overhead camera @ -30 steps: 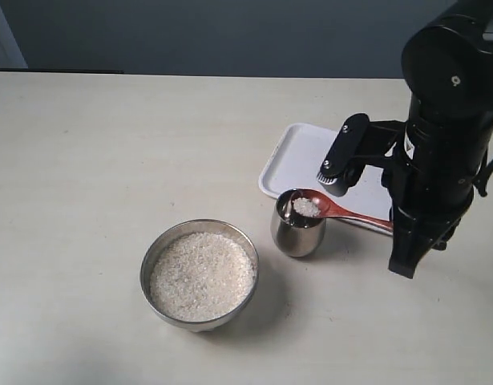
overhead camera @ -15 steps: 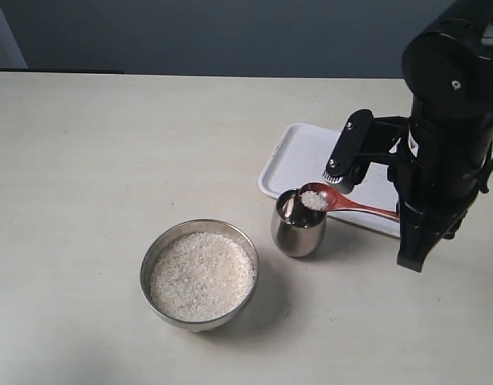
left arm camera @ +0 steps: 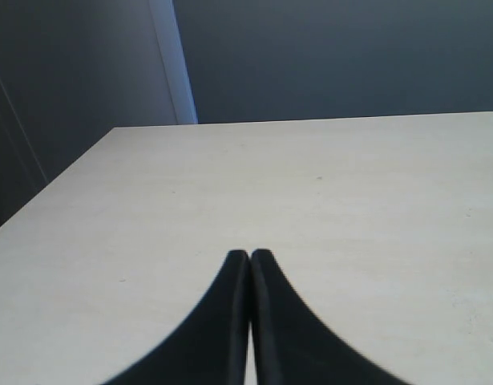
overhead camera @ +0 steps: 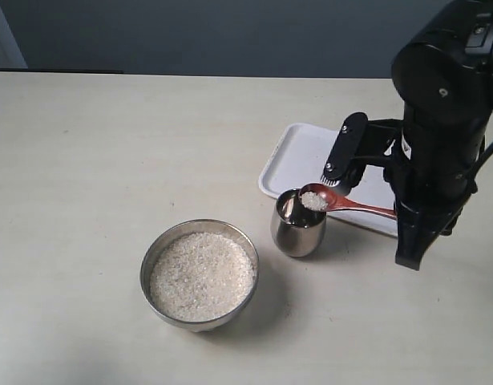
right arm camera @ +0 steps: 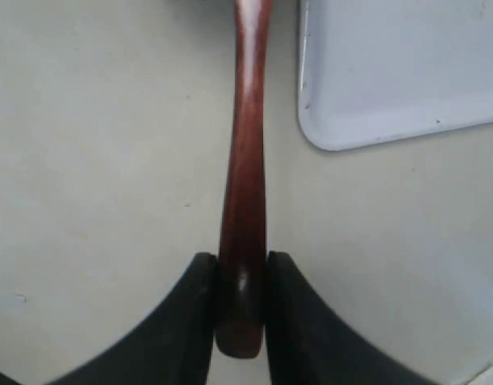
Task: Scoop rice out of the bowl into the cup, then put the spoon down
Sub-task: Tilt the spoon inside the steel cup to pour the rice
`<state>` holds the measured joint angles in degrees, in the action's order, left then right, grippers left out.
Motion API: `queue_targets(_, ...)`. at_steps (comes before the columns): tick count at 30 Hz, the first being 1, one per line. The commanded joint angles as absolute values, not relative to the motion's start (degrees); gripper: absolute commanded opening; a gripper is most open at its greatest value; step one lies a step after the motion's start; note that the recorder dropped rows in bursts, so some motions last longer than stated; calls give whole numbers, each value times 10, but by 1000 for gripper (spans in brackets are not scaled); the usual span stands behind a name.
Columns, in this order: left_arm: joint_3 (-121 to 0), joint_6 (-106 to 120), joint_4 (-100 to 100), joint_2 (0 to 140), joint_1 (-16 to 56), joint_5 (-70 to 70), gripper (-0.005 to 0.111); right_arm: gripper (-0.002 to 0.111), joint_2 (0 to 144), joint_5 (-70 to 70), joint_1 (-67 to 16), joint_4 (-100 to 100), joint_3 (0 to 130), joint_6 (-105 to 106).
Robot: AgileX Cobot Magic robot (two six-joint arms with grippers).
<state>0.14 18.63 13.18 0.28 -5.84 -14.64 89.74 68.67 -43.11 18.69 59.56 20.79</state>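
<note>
The right end effector point(right arm camera: 242, 265) is grasping the spoon point(overhead camera: 350, 207), holding its rice point(overhead camera: 313, 200) over the cup point(overhead camera: 298, 233), toward the bench's point(overhead camera: 110, 160) right edge. The left end effector point(left arm camera: 250, 255) is sitting clenched, empty.

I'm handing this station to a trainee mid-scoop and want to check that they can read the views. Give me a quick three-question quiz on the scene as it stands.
1. Fill in: the bowl holds a bed of ___.
2. True or false: the left gripper holds the spoon.
3. The spoon's loaded tip sits above: A the bowl, B the cup, C the tray.

Key:
1. rice.
2. False. The right gripper is shut on the spoon's handle, and the left gripper is shut on nothing.
3. B.
</note>
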Motion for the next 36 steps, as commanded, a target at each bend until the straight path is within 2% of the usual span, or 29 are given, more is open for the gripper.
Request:
queue_targets(1,0,184,133,0,-56,-141,1,-1,900,687,-455,227,595,208)
queue_targets(21,0,184,132,0,-56,-141,1,-1,916,700,-536,372,595,197)
queue_targets(36,0,184,132,0,-56,-141,1,-1,916,700,-562,423,595,194)
